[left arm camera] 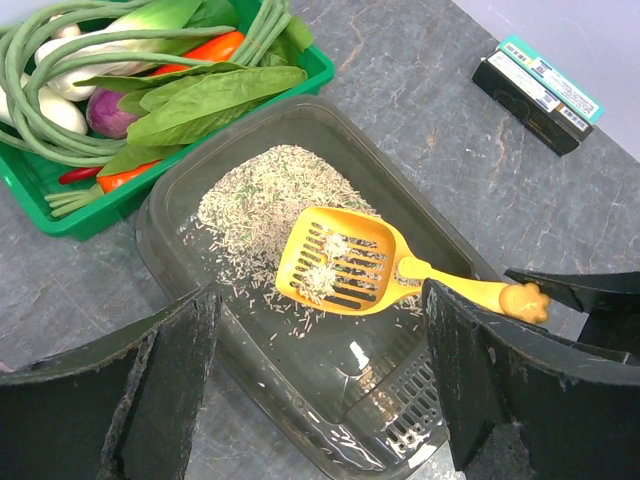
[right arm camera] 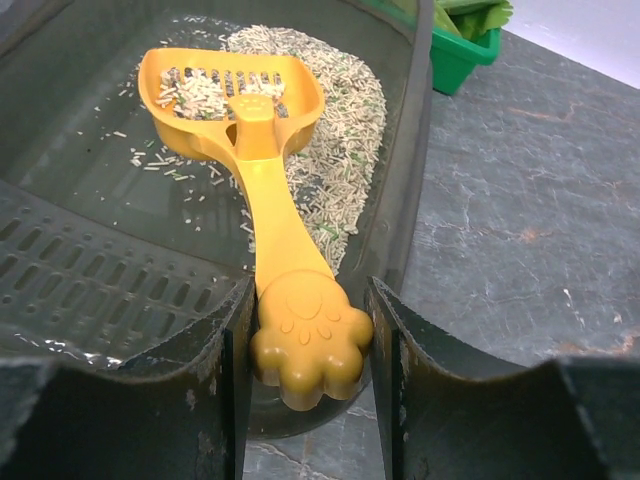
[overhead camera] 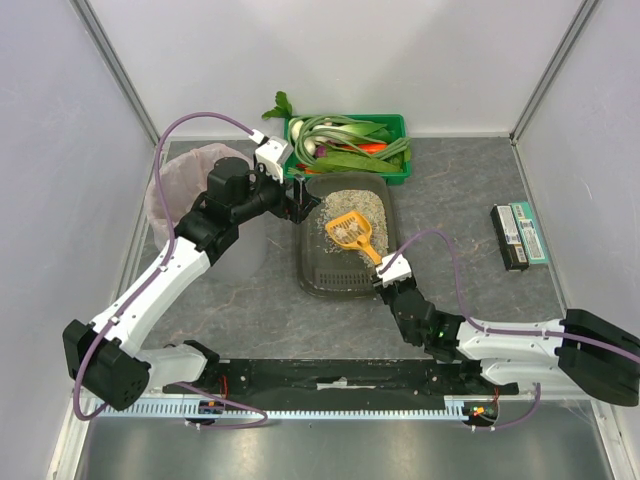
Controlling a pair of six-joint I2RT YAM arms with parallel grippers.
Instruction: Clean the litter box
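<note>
The litter box (overhead camera: 335, 278) is a dark grey tray in the middle of the table, with pale litter (overhead camera: 350, 205) heaped at its far end. A yellow slotted scoop (overhead camera: 350, 232) lies tilted inside it with some litter on its blade. My right gripper (right arm camera: 310, 330) is shut on the paw-shaped end of the scoop (right arm camera: 270, 210) handle, over the box's (right arm camera: 90, 270) near right rim. My left gripper (left arm camera: 320, 300) hangs open above the box's (left arm camera: 300, 390) left side, holding nothing, with the scoop (left arm camera: 345, 260) just beyond its fingers.
A green crate of vegetables (overhead camera: 350, 145) stands right behind the litter box. A round bin with a pink liner (overhead camera: 175, 185) sits at the far left, partly behind my left arm. Two flat boxes (overhead camera: 520, 235) lie on the table at the right.
</note>
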